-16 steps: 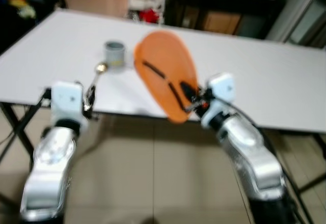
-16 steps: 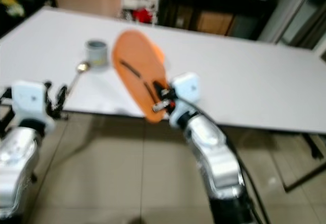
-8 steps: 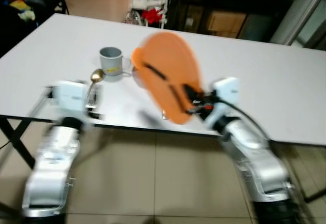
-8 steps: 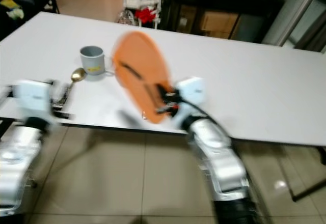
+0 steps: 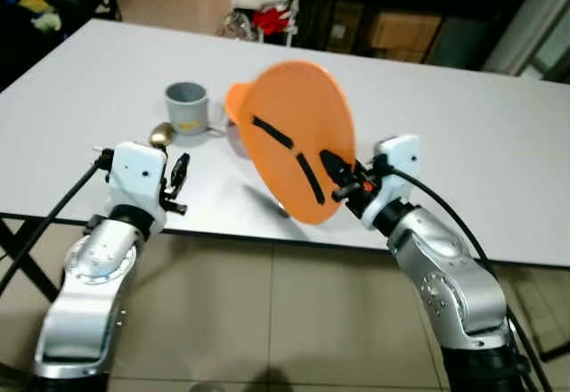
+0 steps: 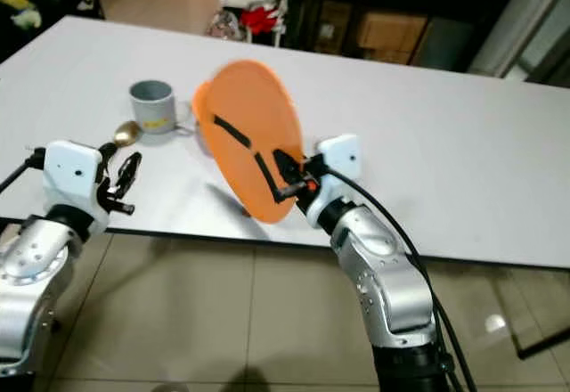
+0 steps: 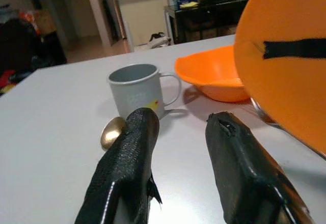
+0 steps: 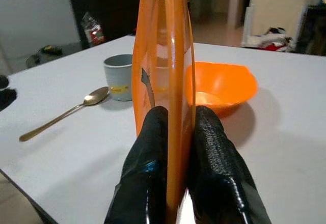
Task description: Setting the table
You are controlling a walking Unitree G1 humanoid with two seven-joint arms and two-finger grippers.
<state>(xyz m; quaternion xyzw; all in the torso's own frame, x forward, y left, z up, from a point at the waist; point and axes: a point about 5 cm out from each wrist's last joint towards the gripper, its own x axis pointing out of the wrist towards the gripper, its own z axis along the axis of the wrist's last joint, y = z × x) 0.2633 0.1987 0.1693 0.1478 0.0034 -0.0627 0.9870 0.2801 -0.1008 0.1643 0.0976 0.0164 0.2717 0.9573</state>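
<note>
Big white counter [image 5: 463,151] carries everything. The orange plate [image 5: 298,138] is up on edge over the near side, pinched at its rim by the right end effector [image 8: 175,132], probably so it can be tipped flat into a place setting. Behind it, the orange bowl [image 8: 219,86] looks empty. Grey mug [image 7: 135,89]: can't see inside. Gold spoon [image 8: 63,112] lies beside it. Left end effector [image 7: 181,147] hangs released by the near edge.

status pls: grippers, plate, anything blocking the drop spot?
Right gripper shut on orange plate, held on edge above table. Left gripper open, near the spoon. Orange bowl and grey mug sit behind the plate.
</note>
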